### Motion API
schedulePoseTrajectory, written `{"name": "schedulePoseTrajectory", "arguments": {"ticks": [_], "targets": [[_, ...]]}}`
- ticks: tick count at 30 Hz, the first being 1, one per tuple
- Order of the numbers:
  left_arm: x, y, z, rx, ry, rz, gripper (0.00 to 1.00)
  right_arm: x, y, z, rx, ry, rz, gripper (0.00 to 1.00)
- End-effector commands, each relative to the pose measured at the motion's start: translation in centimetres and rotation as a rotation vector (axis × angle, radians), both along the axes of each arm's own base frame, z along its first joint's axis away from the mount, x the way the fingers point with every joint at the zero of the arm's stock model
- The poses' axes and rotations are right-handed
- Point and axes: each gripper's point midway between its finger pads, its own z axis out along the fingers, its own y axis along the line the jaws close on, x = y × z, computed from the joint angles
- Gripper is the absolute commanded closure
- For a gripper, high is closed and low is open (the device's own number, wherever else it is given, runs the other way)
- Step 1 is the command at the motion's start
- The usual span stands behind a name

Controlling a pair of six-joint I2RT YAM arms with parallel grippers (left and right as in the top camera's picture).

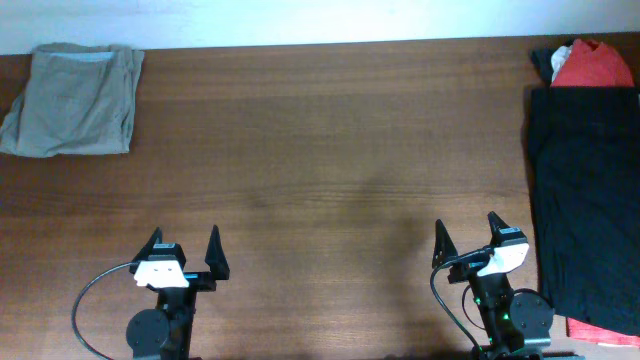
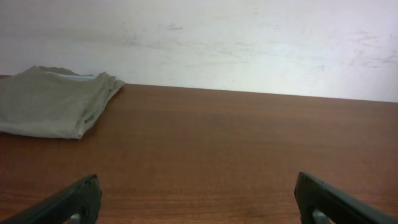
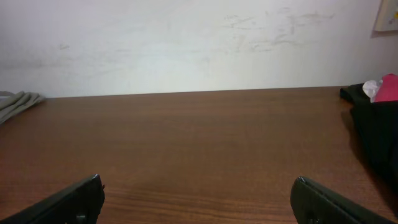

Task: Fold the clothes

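A large black garment [image 1: 585, 200] lies spread along the table's right edge; it also shows at the right of the right wrist view [image 3: 376, 134]. A red garment [image 1: 593, 65] lies bunched at its far end, seen as a red bit in the right wrist view [image 3: 388, 87]. A folded grey-khaki garment [image 1: 75, 98] sits at the far left corner, also in the left wrist view [image 2: 53, 102]. My left gripper [image 1: 184, 243] is open and empty near the front edge. My right gripper [image 1: 467, 230] is open and empty, just left of the black garment.
The brown wooden table [image 1: 330, 150] spans the view. A pale wall [image 2: 249, 43] runs behind its far edge. A strip of red fabric [image 1: 600, 328] shows under the black garment's near end. Black cables loop by each arm base.
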Motion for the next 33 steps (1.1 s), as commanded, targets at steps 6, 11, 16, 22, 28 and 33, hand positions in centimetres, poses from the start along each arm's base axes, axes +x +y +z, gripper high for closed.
{"name": "schedulePoseTrajectory", "arguments": {"ticks": [6,11,16,22,28,33], "targets": [[0.0,-0.4,-0.1,0.019,-0.003,-0.02,0.01,0.0,0.1,-0.3,0.0,0.005,0.005,0.01],[0.0,-0.4,-0.1,0.019,-0.003,-0.02,0.01,0.0,0.1,-0.3,0.0,0.004,0.005,0.01],[0.0,-0.4,-0.1,0.019,-0.003,-0.02,0.01,0.0,0.1,-0.3,0.0,0.004,0.005,0.01],[0.0,-0.4,-0.1,0.019,-0.003,-0.02,0.01,0.0,0.1,-0.3,0.0,0.005,0.005,0.01],[0.0,-0.4,-0.1,0.019,-0.003,-0.02,0.01,-1.6,5.2,1.9,0.303,0.009,0.31,0.01],[0.0,-0.4,-0.1,0.019,-0.003,-0.02,0.01,-1.8,5.4,2.1,0.347,0.018,0.322,0.01]]}}
